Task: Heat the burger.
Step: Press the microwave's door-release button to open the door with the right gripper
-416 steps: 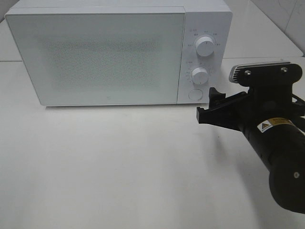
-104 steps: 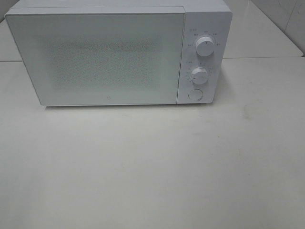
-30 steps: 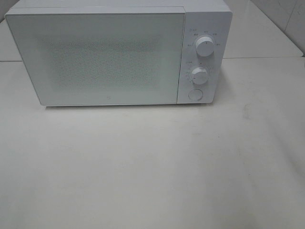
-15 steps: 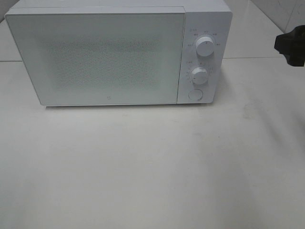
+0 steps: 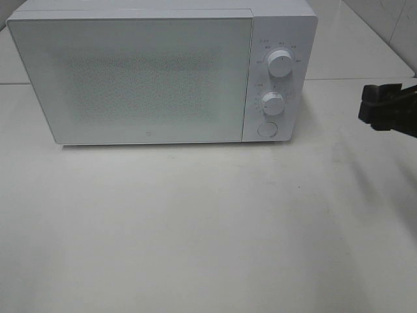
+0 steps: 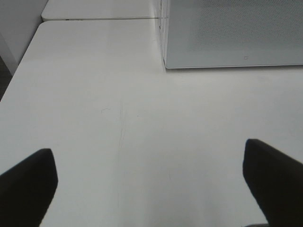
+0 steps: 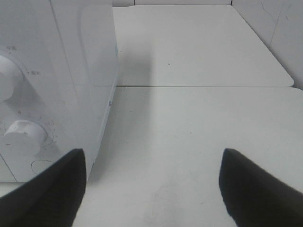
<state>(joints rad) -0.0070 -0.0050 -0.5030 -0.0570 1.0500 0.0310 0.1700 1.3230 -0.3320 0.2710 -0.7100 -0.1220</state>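
Right claw [image 5: 373, 109] cut off at right edge of frame, jaws spread wide on nothing, left claw [image 6: 151, 184] seen only in its wrist view, also wide and empty, white microwave [image 5: 150, 78] upper left, door closed, frosted panel hides inside, burger not visible in any view, position and look can't tell

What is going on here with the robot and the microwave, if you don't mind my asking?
Nothing is being handled right now. The white microwave stands on the table with its door shut. The right gripper hovers open to the right of the control knobs, touching nothing. The left gripper is open too, over the table near the microwave. No burger shows in any view, and the door hides whether one is inside.
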